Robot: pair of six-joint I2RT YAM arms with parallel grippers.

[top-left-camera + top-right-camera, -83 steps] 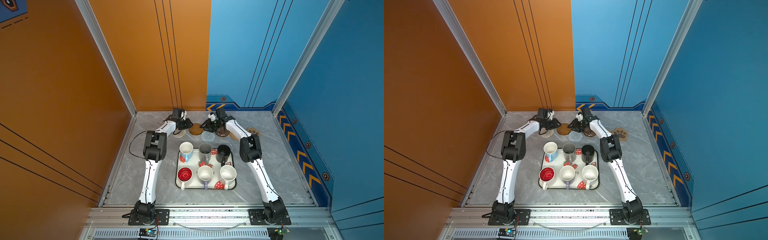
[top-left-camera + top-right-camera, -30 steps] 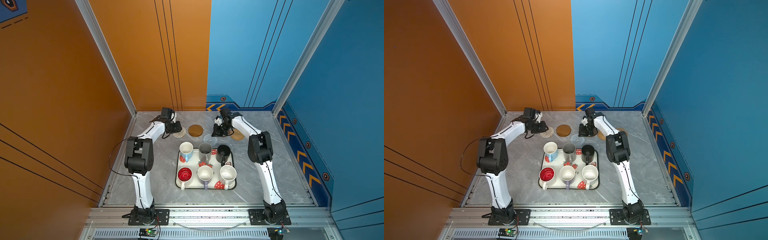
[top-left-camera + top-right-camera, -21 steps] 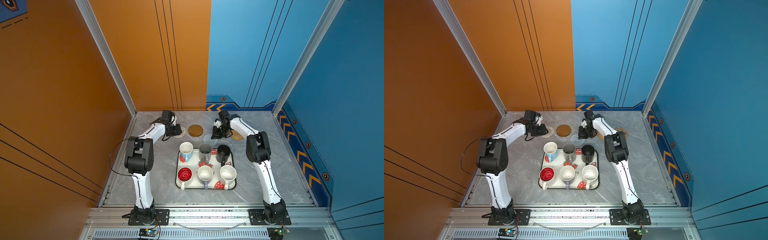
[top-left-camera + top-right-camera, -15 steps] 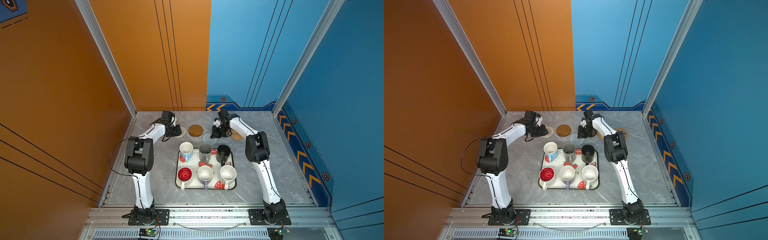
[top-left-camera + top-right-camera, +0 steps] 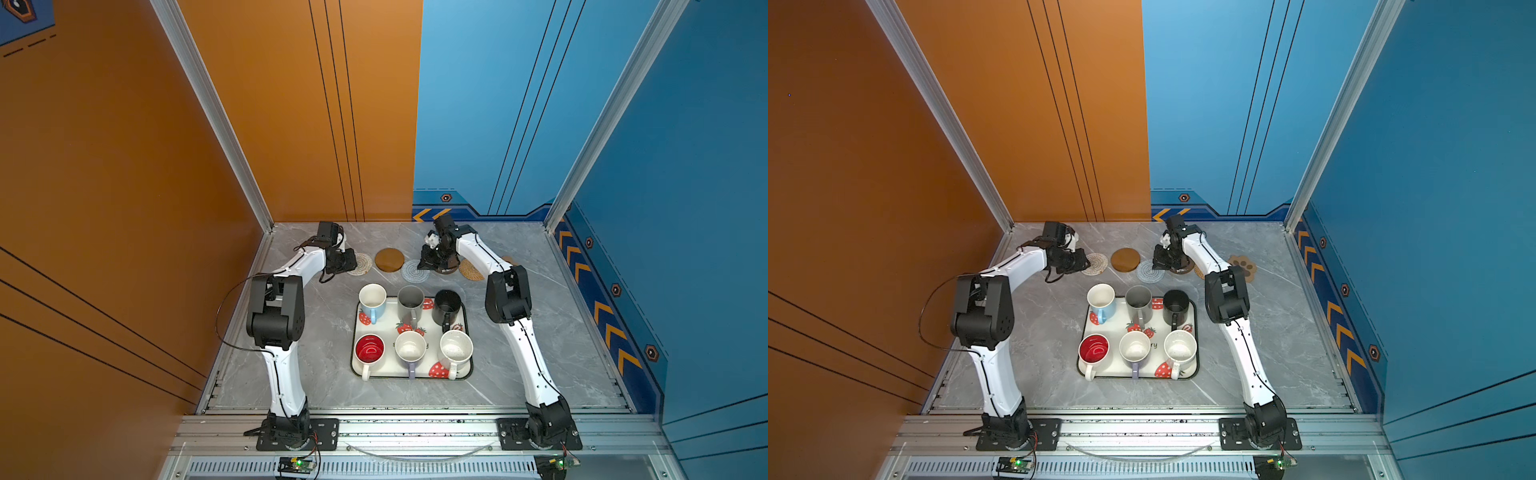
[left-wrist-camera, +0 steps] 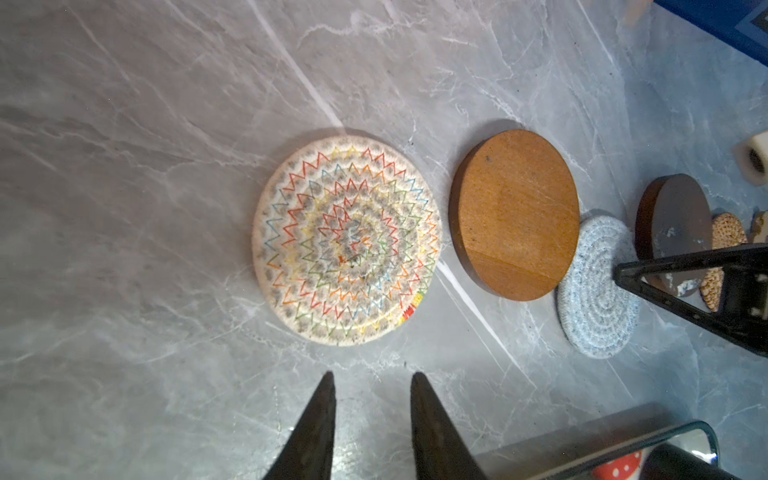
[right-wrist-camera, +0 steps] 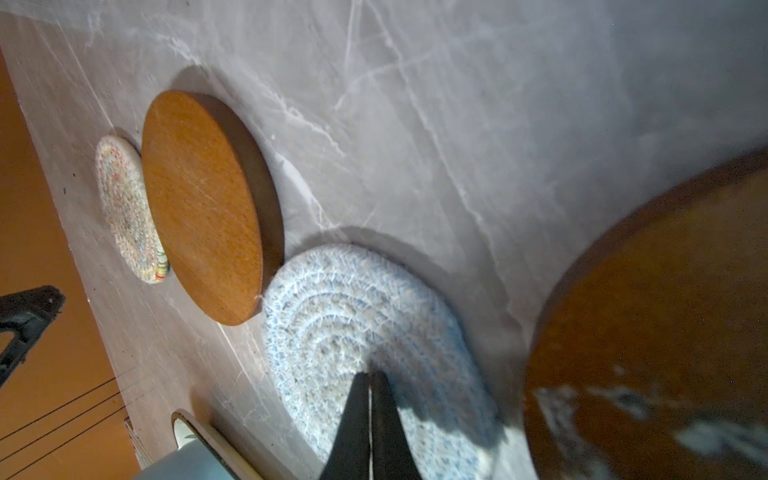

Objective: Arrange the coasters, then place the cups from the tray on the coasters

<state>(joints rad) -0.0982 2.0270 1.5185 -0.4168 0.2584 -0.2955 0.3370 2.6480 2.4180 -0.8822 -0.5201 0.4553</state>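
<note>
Coasters lie in a row at the back: beige woven round (image 5: 360, 263), brown wooden disc (image 5: 389, 259), grey woven round (image 5: 411, 272), dark wooden disc (image 5: 449, 269), tan rattan round (image 5: 471, 270), paw shape (image 5: 1243, 266). My left gripper (image 6: 374, 376) is open and empty, just short of the beige round (image 6: 347, 241). My right gripper (image 7: 369, 374) is shut, tips over the grey round (image 7: 332, 316), beside the dark disc (image 7: 665, 332). The tray (image 5: 411, 377) holds the cups: light blue (image 5: 372, 298), grey (image 5: 410, 300), black (image 5: 447, 305), red-inside (image 5: 369, 348), lavender (image 5: 410, 345), speckled (image 5: 456, 348).
Orange wall (image 5: 124, 166) closes the left side, the blue wall (image 5: 685, 208) the right and the right half of the back. The right arm's elbow (image 5: 507, 295) stands beside the tray's far right corner, the left elbow (image 5: 274, 307) to the tray's left. The grey marble table (image 5: 561, 332) shows bare to the tray's right.
Since the oldest frames the left arm swung left and the beige round now lies at the row's left end. Over the last second the right gripper shifted slightly left, onto the grey round.
</note>
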